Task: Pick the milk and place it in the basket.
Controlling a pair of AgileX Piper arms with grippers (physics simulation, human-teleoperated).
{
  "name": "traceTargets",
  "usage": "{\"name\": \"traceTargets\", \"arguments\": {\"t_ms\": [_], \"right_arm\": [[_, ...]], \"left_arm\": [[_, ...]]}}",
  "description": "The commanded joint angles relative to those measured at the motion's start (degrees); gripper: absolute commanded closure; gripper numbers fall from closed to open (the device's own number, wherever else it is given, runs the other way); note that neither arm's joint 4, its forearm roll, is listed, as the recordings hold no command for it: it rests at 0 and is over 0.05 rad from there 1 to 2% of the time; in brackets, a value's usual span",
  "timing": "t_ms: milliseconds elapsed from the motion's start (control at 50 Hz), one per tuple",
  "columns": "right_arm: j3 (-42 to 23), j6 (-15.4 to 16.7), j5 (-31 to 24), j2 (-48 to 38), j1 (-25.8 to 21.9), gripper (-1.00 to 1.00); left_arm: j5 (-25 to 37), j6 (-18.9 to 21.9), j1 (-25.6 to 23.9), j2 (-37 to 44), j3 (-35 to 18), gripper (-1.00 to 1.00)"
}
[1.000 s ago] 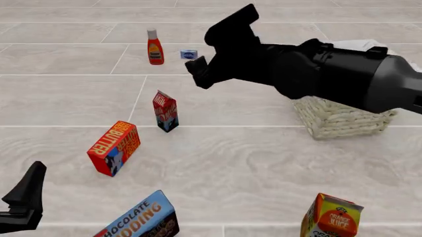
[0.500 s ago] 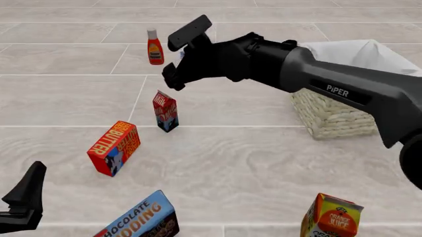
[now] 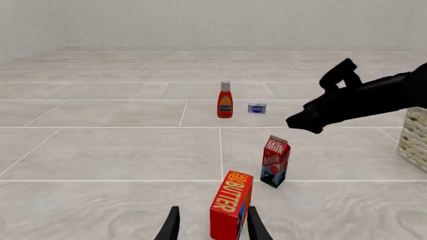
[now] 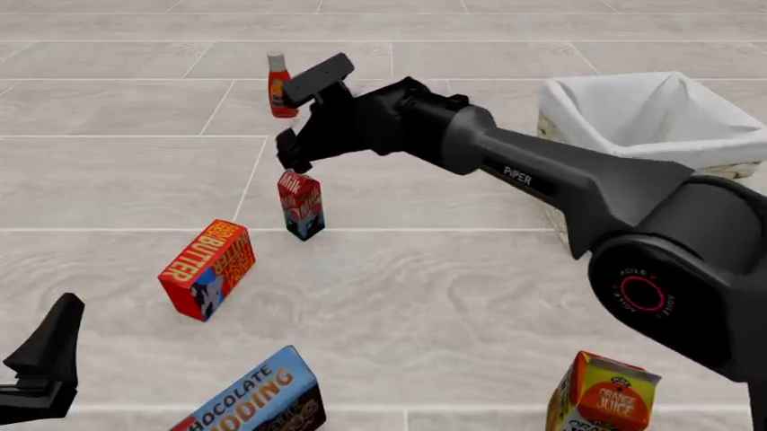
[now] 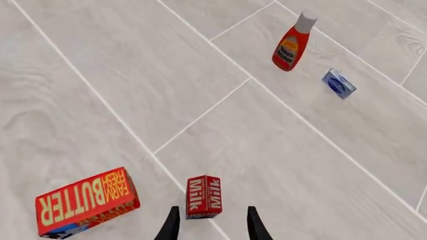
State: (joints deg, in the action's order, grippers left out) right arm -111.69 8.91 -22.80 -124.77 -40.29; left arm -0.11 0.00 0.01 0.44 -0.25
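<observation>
The right gripper (image 4: 302, 115) hangs above the milk (image 4: 300, 204), jaws spread to fit around its top; the milk stands upright at 9 o'clock from the basket (image 4: 599, 215), well apart

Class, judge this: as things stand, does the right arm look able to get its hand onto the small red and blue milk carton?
Probably yes. The right hand hangs open just above the milk carton, nothing lies between them, and the orange butter box stands apart.

Front view high behind arms, wrist views nearer (all three share the milk (image 4: 300, 204))
</observation>
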Motion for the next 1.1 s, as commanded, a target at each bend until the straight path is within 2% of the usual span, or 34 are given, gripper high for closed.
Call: {"name": "traceTargets", "arguments": {"t_ms": [20,540,1100], "right_arm": [[-4.23,-1.73,-0.59,-5.27,-0.33,-1.0],[-12.48,-4.34,-2.23,-14.43,0.14,-1.0],[-14.37,-5.65,-1.85,-18.91,-0.68,-1.0]], "left_arm": [[0.0,0.0,0.0,0.0,0.0,-1.0],[0.0,0.0,-0.01,0.0,0.0,-1.0],[0.0,-0.01,-0.02,0.01,0.0,-1.0]]}}
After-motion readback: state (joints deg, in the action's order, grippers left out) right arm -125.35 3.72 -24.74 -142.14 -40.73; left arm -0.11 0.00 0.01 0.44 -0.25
